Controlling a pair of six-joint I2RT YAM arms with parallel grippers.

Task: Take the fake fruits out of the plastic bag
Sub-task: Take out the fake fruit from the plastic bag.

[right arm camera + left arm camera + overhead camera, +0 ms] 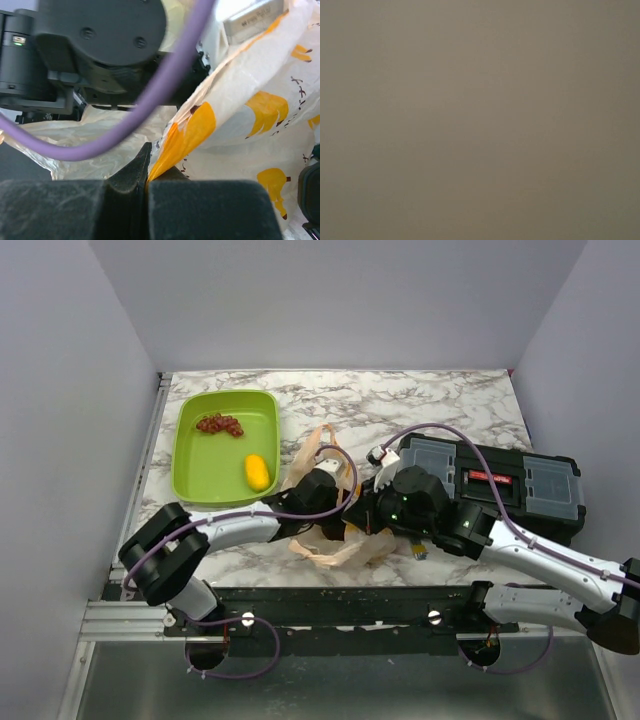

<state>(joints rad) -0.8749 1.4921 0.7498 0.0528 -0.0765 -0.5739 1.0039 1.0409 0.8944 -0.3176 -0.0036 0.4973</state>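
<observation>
The yellow-orange mango (257, 472) and the dark red grapes (219, 424) lie in the lime-green tray (196, 490) at the back left. The crumpled peach-beige plastic bag (340, 552) lies mid-table under both arms. My right gripper (148, 172) is shut on a fold of the bag (250, 75), pinching an orange print. My left arm's wrist (322, 487) reaches into the bag beside the right gripper (365, 512). Its fingers are hidden. The left wrist view shows only a blank beige-grey surface.
A black toolbox (500, 480) with clear lid compartments stands at the right, just behind the right arm. Purple cables loop over both arms. Grey walls close in the marble table on three sides.
</observation>
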